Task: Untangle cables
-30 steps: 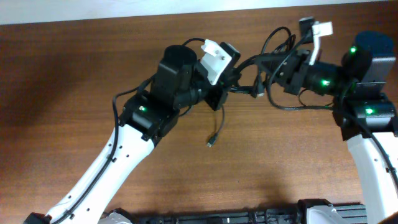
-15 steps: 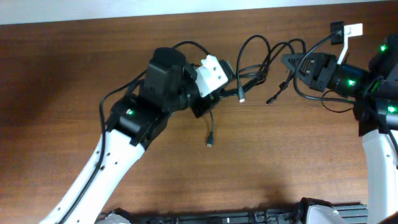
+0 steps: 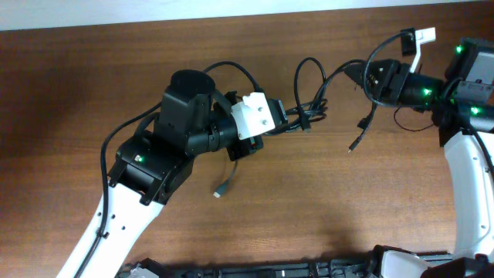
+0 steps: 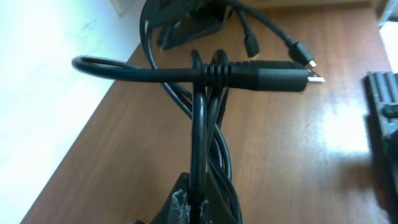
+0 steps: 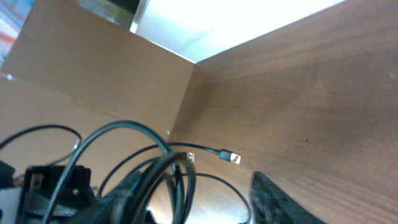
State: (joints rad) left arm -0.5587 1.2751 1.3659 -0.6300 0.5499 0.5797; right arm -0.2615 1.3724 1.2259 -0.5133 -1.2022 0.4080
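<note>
Cables [image 3: 309, 108] are clamped in the closed left jaws and stretched over the far middle of the desk [image 3: 347, 208] toward the right jaws, which are parted, with strands laid across one finger [image 5: 121, 194].

Glare washes wrist views; nearest cables [image 5: 155, 165] blurred.

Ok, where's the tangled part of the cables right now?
Overhead view: the cables bunch just off the left pincer, which is shut on them, with a strand leading across toward the right pincer.
</note>
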